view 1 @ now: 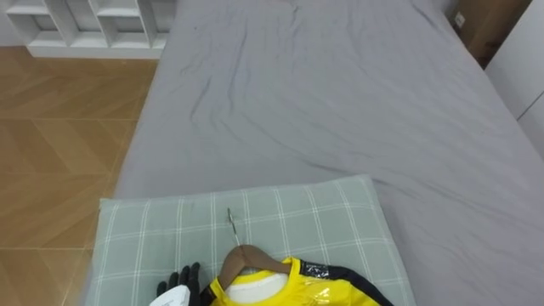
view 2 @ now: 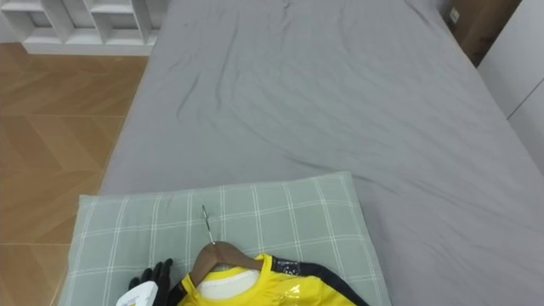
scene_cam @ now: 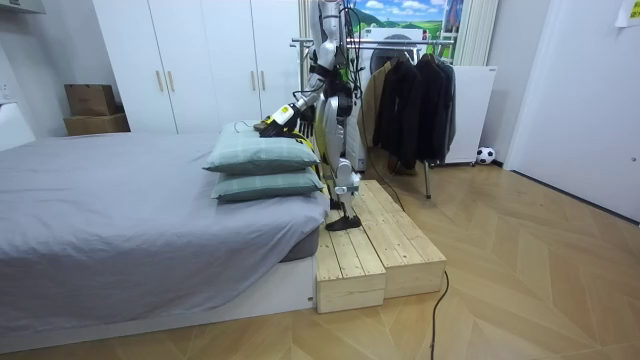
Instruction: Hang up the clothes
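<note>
A yellow shirt (view 1: 285,293) with dark sleeve trim hangs on a wooden hanger (view 1: 246,255) and lies on the top green-checked pillow (view 1: 153,229). The hanger's metal hook (view 1: 231,223) points up the bed. My left hand (view 1: 183,280) rests on the pillow just left of the shirt's shoulder, its dark fingers straight and spread, beside the sleeve edge. In the room view I stand on a wooden platform (scene_cam: 375,240) at the head of the bed, my left arm reaching over the two stacked pillows (scene_cam: 262,165) by the yellow shirt (scene_cam: 283,118).
The grey bed (view 1: 340,102) stretches away ahead of me, wood floor on its left. A white shelf unit (view 1: 93,25) and a cardboard box (view 1: 484,25) stand beyond. Behind me is a clothes rack with dark jackets (scene_cam: 410,90); a ball (scene_cam: 486,155) lies on the floor.
</note>
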Available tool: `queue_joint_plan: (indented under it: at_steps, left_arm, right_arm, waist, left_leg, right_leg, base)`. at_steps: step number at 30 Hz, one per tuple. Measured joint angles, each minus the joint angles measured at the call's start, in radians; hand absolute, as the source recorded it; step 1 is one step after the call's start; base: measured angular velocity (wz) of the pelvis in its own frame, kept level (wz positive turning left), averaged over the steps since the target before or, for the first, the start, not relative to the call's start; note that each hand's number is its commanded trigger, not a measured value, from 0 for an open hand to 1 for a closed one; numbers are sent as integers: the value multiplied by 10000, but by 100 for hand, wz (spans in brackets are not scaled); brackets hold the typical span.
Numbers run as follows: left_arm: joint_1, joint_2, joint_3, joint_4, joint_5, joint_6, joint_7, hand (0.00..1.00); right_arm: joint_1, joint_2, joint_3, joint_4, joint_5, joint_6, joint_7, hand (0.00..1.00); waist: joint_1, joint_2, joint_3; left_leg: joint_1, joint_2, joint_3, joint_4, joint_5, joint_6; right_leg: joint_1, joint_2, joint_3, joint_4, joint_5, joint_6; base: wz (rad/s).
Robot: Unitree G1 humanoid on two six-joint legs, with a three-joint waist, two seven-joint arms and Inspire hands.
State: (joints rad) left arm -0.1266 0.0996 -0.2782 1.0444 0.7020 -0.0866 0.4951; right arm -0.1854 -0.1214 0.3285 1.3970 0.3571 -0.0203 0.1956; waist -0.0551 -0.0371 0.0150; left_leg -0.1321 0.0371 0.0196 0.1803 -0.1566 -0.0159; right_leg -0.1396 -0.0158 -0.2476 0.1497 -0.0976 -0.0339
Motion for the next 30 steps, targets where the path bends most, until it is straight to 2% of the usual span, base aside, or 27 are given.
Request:
queue_joint_plan:
  at_steps: [11, 19, 30]
  left_arm:
    - [-12, -10, 10, -18, -8, -59, 44, 0]
    - [-164, 6, 7, -1, -10, -69, 152, 0]
    - [-299, -4, 108, 145, -17, -62, 145, 0]
  right_arm:
    - [-3, 8, 4, 2, -4, 0, 40, 0]
    - [-12, 16, 13, 2, -5, -4, -10, 0]
    - [-8, 16, 16, 8, -8, -2, -8, 0]
  waist:
    - [25, -6, 15]
    - [28, -164, 124]
    - [61, -181, 133]
  left_leg:
    - [-9, 2, 28, -9, 0, 0]
    - [-32, 6, 34, 5, 0, 0]
    - [-143, 8, 38, 26, 0, 0]
  right_leg:
    - [-19, 2, -8, -3, -20, 0]
    - [-55, 5, -8, 2, -21, 0]
    - [-154, 8, -1, 8, -15, -8]
  base:
    - [0]
    - [0]
    - [0]
